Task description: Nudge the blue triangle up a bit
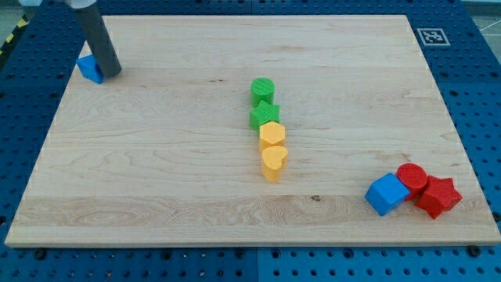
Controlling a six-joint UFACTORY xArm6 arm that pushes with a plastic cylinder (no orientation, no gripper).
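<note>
The blue triangle (89, 68) lies at the board's left edge near the view's top left corner, partly hidden behind my rod. My tip (112, 73) rests on the board right against the triangle's right side. In the middle of the board stands a column of touching blocks: a green cylinder (262, 90), a green star (264, 115), a yellow hexagon (271, 134) and a yellow heart (274, 161).
A blue cube (387, 194), a red cylinder (412, 178) and a red star (437, 196) cluster at the bottom right of the wooden board (156, 172). A printed marker tag (431, 36) sits off the board's top right corner.
</note>
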